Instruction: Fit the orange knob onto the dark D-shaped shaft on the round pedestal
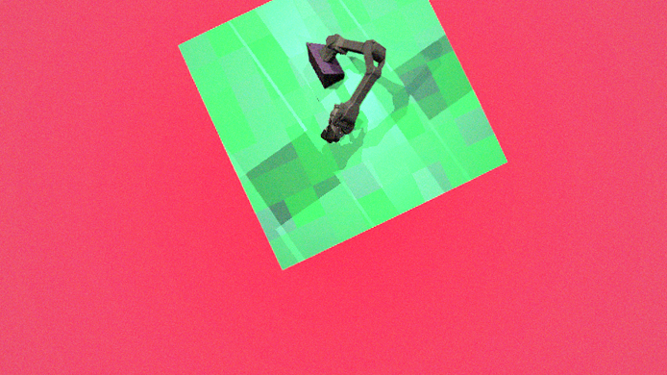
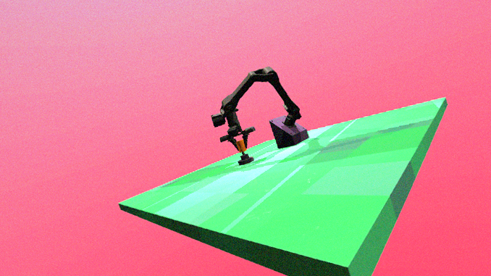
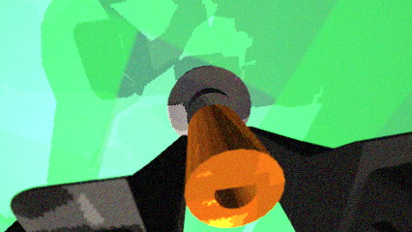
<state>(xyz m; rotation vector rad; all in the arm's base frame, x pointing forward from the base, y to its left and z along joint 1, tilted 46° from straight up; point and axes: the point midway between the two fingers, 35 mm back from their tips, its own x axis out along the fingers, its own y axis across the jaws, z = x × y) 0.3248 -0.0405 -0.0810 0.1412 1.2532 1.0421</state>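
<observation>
The orange knob (image 2: 241,145) (image 3: 234,159) is an upright cylinder. Its hole, seen from above in the wrist view, is D-shaped, with the flat side toward the top of that view. My gripper (image 2: 242,148) (image 3: 217,136) is shut on the knob, one finger on each side. The round dark pedestal (image 2: 245,161) (image 3: 209,78) stands on the table below the knob. A short length of dark shaft (image 2: 243,153) shows between knob and pedestal in the exterior view. The knob's lower end meets the shaft's top there; whether the shaft is inside the hole is hidden. The knob is clear of the pedestal.
The purple box (image 1: 325,65) (image 2: 288,133) under the arm's base stands behind the pedestal in the exterior view. The green table (image 1: 396,160) (image 2: 287,226) carries patchy shadows and bright streaks. Its edges drop off to a red-pink surround.
</observation>
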